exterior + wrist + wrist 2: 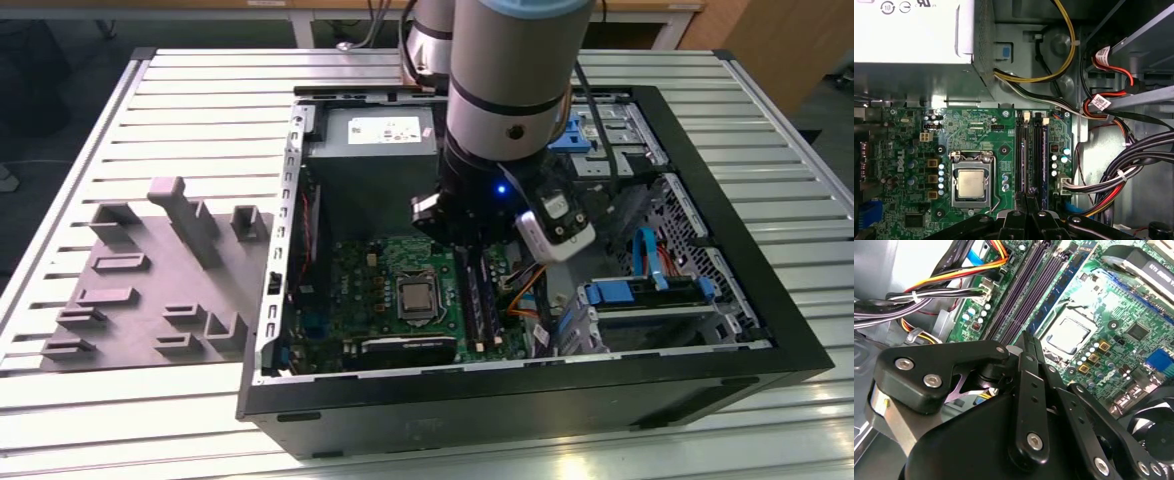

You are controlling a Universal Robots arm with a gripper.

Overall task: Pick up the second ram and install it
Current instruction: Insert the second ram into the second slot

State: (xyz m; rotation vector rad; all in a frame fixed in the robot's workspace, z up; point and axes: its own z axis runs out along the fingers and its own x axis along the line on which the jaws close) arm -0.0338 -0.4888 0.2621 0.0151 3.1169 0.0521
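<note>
Black gripper (1026, 342) low over the green motherboard (387, 275), inside the open black computer case (534, 400).
Fingers together; whether they pinch the thin dark ram strip, I cannot tell; the arm hides the slots (1030, 155) at centre frame.

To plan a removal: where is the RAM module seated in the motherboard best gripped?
Take the seated RAM module by its top long edge, straight from above, pinching its two flat faces. It stands on edge in its slot, with black slots close beside it, so mostly the top is free.
</note>
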